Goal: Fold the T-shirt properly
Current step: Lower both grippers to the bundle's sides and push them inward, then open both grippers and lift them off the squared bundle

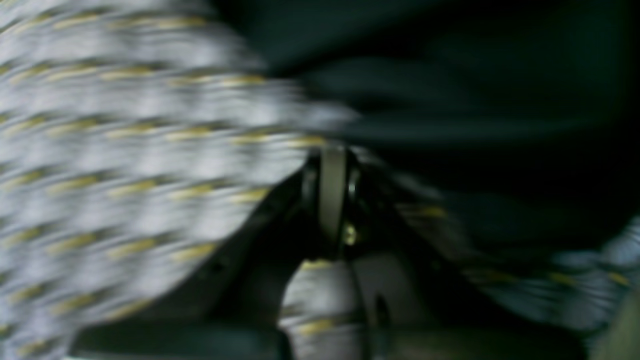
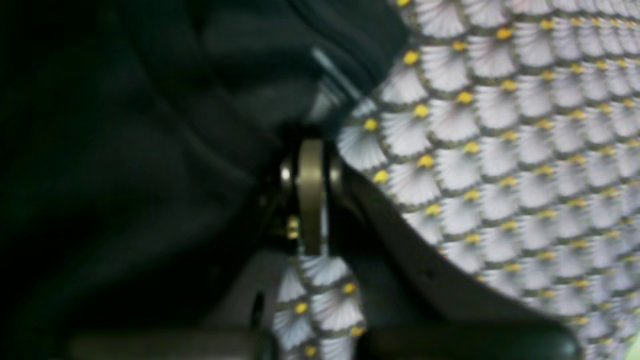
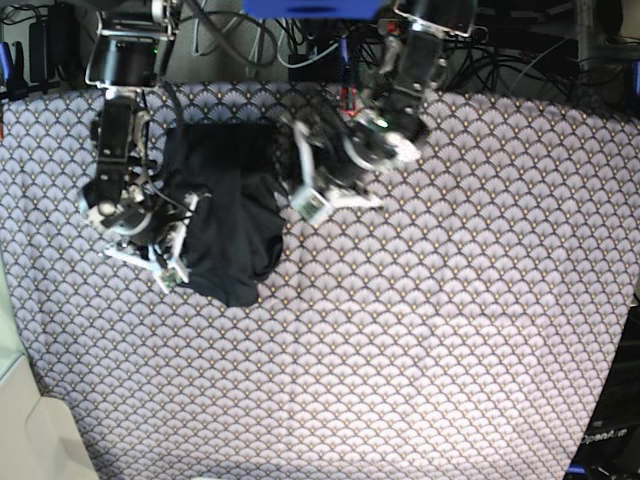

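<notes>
Right pincer [image 2: 311, 150], closed and empty above the T-shirt [image 3: 225, 215]; left pincer [image 1: 332, 150], likewise closed at the cloth's edge, its grip blurred and not certain. The dark garment lies bunched at the table's [image 3: 450, 330] near edge, just right of centre, between both arms. Risk: uneven pulls could slip the thin pinch loose or drag the patterned cover up with the fabric, skewing the fold

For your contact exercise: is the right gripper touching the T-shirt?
Not touching. The right wrist view shows the right gripper with fingers closed above the dark T-shirt edge, cloth lying on the table below them.
</notes>
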Action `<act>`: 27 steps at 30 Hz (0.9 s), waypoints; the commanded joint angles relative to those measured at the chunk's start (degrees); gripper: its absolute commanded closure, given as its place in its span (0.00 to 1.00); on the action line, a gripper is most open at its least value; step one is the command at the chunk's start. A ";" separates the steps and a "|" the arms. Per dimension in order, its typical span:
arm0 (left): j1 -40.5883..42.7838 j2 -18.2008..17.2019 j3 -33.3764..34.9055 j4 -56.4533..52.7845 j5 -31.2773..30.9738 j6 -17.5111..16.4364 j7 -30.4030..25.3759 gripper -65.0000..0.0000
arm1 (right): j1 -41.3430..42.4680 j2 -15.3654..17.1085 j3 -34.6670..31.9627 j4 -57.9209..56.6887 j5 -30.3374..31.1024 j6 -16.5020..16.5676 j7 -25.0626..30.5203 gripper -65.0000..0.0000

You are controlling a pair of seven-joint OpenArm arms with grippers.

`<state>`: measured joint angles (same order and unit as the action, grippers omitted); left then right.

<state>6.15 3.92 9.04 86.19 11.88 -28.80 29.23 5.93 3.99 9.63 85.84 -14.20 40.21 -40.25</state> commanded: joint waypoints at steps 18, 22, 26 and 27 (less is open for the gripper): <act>4.53 -4.41 -12.42 22.69 -0.93 -1.31 10.63 1.00 | -10.55 1.68 4.22 22.60 0.88 -0.21 -3.57 1.00; 9.89 -7.57 -12.69 24.71 -0.93 -1.31 10.19 1.00 | -15.12 1.59 7.73 25.41 1.14 -0.21 -3.40 1.00; 14.29 -8.54 -12.77 25.94 -0.93 -1.31 10.02 1.00 | -18.20 1.33 11.08 25.76 1.14 -0.21 -3.31 1.00; 15.78 -8.54 -13.39 25.94 -0.93 -1.31 10.02 1.00 | -18.90 1.33 12.04 25.76 0.97 -0.21 -3.31 1.00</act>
<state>22.02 -4.64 -4.16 110.89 11.31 -30.44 40.42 -13.54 4.89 21.65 110.52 -13.58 40.25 -44.80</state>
